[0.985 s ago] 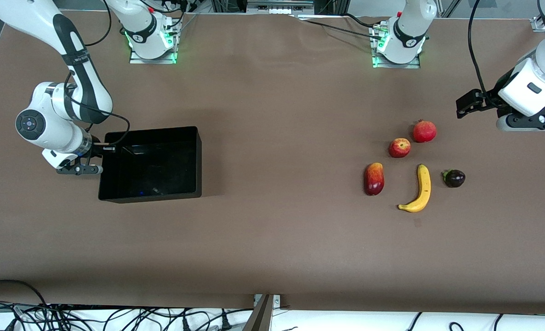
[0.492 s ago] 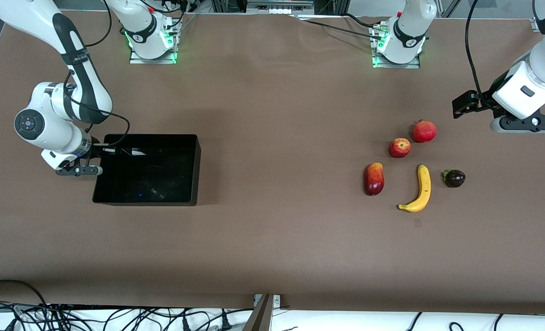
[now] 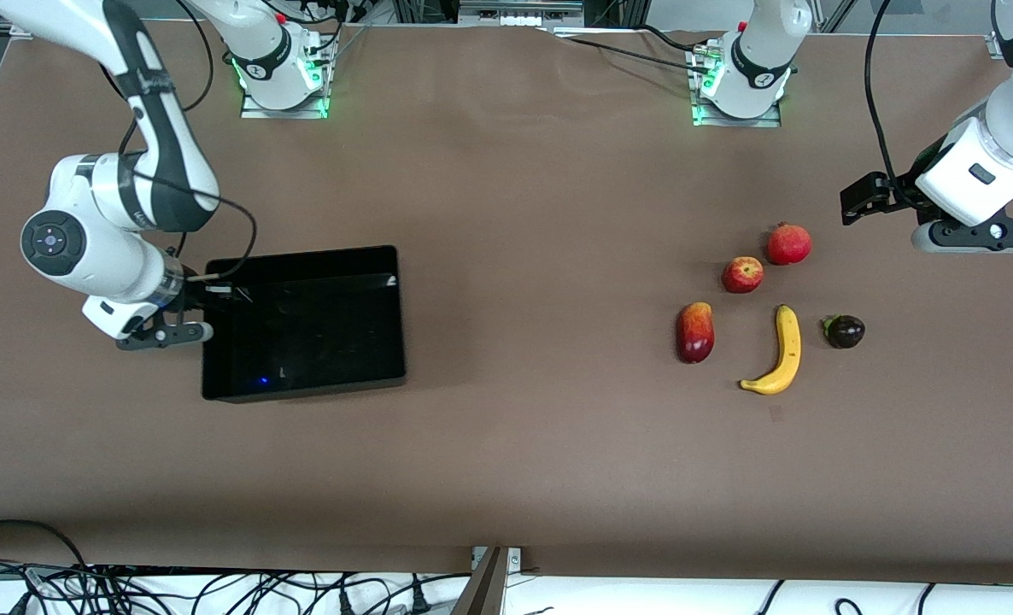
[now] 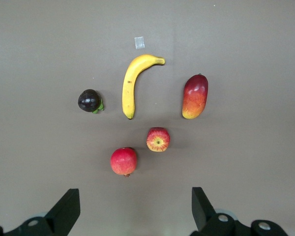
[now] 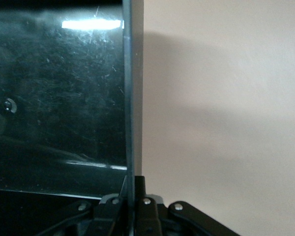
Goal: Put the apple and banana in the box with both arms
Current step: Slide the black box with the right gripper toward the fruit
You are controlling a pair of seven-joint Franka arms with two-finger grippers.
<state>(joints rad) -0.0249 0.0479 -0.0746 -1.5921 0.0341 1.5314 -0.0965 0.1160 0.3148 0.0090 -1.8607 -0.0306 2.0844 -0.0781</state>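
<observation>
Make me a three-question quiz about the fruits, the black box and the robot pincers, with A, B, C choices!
1. Where is the small round red apple with yellowish streaks?
A. In the box
B. On the table, beside the plain red pomegranate
C. In a pincer

2. How many fruits lie on the table?
A. Three
B. Five
C. Seven

3. What is the right pincer doing?
A. Shut on the wall of the shallow glossy black plastic box
B. Holding the curved yellow banana
C. Hanging open over the fruits

Answers:
1. B: the apple sits on the table next to the pomegranate.
2. B: apple, pomegranate, banana, red-yellow mango and a small dark purple fruit.
3. A: the right wrist view shows its fingers clamped on the box's thin wall. The left pincer hangs open over the table near the fruits.
</observation>
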